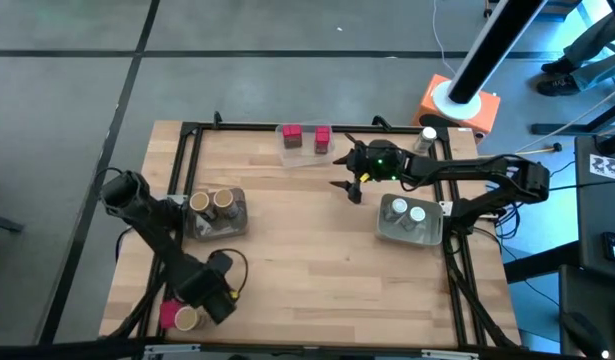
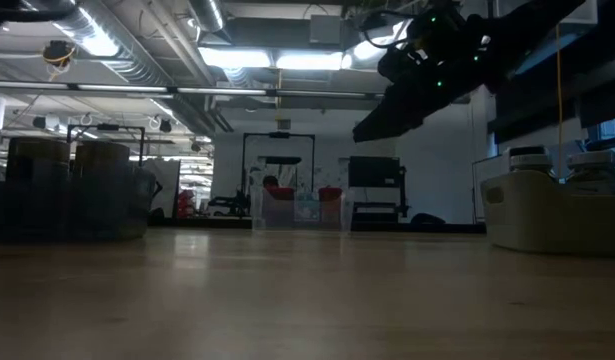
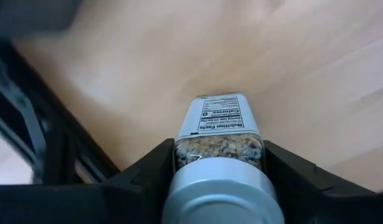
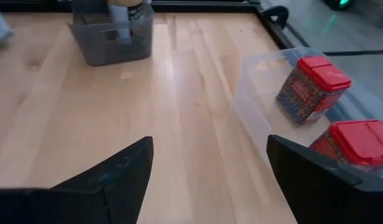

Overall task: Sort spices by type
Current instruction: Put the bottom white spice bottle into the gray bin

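Observation:
My left gripper (image 3: pixel 219 163) is at the table's near left corner (image 1: pixel 209 292), shut on a clear spice jar (image 3: pixel 219 134) with a grey-white cap and a nutrition label. My right gripper (image 1: pixel 349 186) hovers open over bare wood near the far edge, its fingers (image 4: pixel 126 174) apart and touching nothing. Beside it a clear tray (image 1: pixel 299 143) holds two red-lidded spice containers. A grey bin (image 1: pixel 215 212) holds two tan-topped cylinders. Another grey bin (image 1: pixel 408 220) holds two white-capped jars. One more white-capped jar (image 1: pixel 427 135) stands at the far right edge. My left gripper pinches the jar between its two fingers (image 3: pixel 155 163), on the clear body just below the cap (image 3: pixel 197 149). The jar lies along the fingers, cap toward the wrist and base pointing away over the wood. Whether it touches the table, I cannot tell.
A magenta-lidded container and a separate tan-topped jar show at the near left corner beside the left arm. Black frame rails (image 1: pixel 192 130) run along the table's edges. An orange base with a black pole (image 1: pixel 459 100) stands beyond the far right corner. Bare wood (image 1: pixel 317 250) lies mid-table.

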`<state>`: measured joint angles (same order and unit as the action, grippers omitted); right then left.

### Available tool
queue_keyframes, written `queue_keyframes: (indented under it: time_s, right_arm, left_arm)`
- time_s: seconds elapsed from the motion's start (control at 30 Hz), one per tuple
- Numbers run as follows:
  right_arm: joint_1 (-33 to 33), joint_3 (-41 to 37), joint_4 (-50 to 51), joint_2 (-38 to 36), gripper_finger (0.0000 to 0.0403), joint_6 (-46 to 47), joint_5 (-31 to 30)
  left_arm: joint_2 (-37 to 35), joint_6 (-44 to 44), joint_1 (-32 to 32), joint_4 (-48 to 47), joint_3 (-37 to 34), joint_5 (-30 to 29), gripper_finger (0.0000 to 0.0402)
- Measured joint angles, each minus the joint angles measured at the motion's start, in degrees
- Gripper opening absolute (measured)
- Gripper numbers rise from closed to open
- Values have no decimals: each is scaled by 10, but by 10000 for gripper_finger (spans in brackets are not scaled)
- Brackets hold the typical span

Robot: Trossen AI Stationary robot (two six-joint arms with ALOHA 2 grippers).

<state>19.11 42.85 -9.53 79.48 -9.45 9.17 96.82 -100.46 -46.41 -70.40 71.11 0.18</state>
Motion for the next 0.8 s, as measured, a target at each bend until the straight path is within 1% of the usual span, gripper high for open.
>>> queue_keyframes:
  time_s: [0.23,0.43,0.53,0.7,0.8]
  right_arm:
    - [0,19,83,-46,314,-1,37]
    - [0,27,147,-74,314,-13,40]
    - [0,27,174,-84,314,-13,42]
    - [0,27,190,-90,314,-13,87]
    - [0,26,192,-90,314,-16,99]
  left_arm:
    - [-1,179,89,-9,10,-25,190]
    - [-1,327,169,-1,11,-49,188]
    - [-1,394,206,18,11,-63,189]
    - [-1,501,267,64,11,-71,193]
    - [-1,557,302,100,11,-71,189]
